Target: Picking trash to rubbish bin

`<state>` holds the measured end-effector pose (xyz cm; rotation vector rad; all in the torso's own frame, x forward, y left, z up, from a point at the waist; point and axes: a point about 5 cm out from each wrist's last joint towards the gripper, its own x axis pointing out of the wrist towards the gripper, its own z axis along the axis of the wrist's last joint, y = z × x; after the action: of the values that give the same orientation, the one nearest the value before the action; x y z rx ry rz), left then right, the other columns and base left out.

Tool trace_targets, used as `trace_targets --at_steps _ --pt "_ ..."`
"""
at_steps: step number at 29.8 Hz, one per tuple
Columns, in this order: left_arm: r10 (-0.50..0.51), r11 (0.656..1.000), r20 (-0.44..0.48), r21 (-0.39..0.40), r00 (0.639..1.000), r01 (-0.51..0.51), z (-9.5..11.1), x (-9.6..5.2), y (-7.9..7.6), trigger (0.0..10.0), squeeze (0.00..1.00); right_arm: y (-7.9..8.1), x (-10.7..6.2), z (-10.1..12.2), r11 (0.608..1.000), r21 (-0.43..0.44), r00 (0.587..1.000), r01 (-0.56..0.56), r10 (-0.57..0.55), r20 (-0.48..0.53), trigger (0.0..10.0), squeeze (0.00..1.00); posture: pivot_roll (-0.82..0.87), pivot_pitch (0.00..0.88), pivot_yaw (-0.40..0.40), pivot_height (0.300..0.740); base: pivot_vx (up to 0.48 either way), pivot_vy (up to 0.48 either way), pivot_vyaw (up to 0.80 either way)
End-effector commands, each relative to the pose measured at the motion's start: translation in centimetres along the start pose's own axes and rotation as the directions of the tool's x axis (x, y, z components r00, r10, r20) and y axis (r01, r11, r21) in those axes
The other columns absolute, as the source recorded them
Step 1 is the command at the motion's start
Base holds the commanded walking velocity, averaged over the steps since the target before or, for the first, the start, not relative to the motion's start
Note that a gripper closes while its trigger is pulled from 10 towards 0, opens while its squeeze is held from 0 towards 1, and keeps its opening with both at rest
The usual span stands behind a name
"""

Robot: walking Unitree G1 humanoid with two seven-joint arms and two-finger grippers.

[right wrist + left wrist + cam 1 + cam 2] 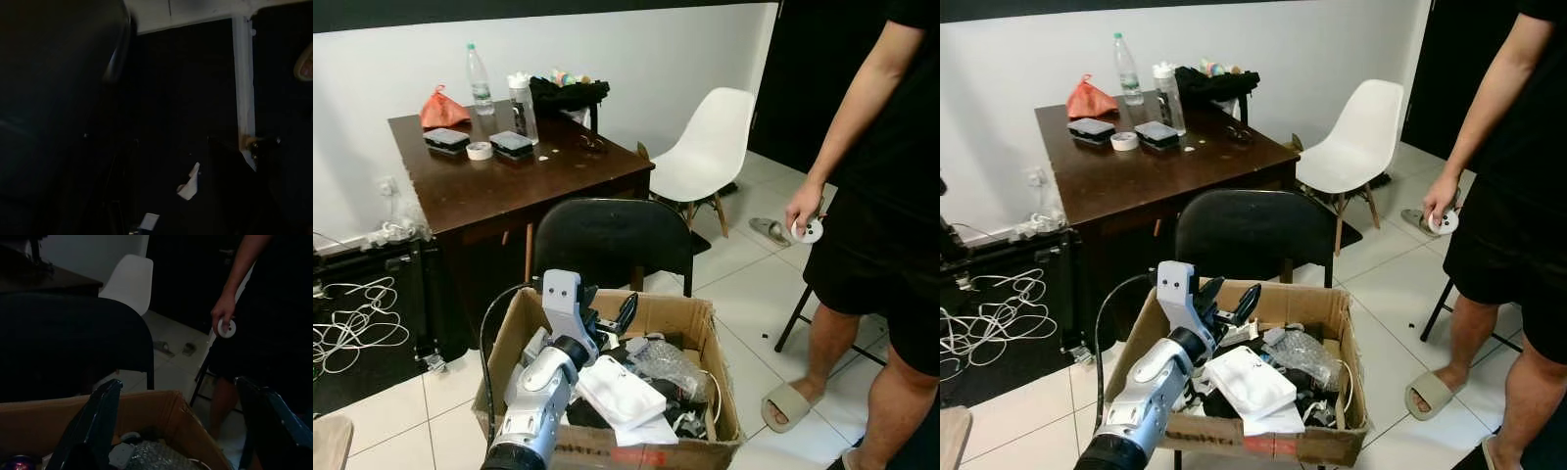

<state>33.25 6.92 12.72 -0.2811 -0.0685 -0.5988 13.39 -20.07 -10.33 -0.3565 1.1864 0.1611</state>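
— Left gripper [609,315] hangs wide open, empty, over the box [700,323] at six o'clock; white wrapper [617,392] on top.
— Light, crumply; pinch its edge. Right gripper: cannot tell. Person's hand [801,208] holds a controller at three.

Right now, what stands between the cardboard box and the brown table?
A black chair stands between the cardboard box and the brown table, its back facing the box, as the left eye view shows.
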Motion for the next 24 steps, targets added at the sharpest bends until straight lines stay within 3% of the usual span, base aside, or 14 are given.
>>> trace_targets --at_steps 1,19,20,21,24 --pt "-0.008 1.000 -0.019 0.004 1.000 0.008 -0.3 -0.3 0.0 10.0 0.00 1.0 0.0 -0.2 0.999 -0.003 0.999 -0.032 0.032 -0.009 10.0 0.00 -0.10 0.076 0.046 0.740 -0.405 0.000 0.00" --pt "-0.016 0.999 -0.085 0.043 0.996 0.019 -1.8 -0.9 0.0 10.0 0.00 1.0 0.0 0.0 0.999 0.005 0.999 -0.037 0.037 0.000 10.0 0.00 -0.10 0.078 0.046 0.740 -0.402 0.000 0.00" --pt "-0.015 0.998 -0.107 0.056 0.994 0.021 -2.2 -1.1 0.1 10.0 0.00 1.0 0.0 0.0 0.999 0.006 0.999 -0.038 0.038 0.000 10.0 0.00 -0.10 0.079 0.046 0.740 -0.386 0.000 0.00" --pt "0.007 0.991 -0.195 0.131 0.981 0.019 -3.7 -1.6 0.5 10.0 0.00 1.0 0.0 0.0 0.999 0.005 0.999 -0.039 0.039 0.000 10.0 0.00 -0.10 0.079 0.047 0.740 0.000 0.000 0.00" --pt "0.025 0.982 -0.256 0.187 0.966 0.024 -4.6 -2.1 0.8 10.0 0.00 1.1 0.0 0.0 0.999 0.005 0.999 -0.041 0.040 0.001 10.0 0.00 -0.10 0.079 0.047 0.740 0.000 0.000 0.00"
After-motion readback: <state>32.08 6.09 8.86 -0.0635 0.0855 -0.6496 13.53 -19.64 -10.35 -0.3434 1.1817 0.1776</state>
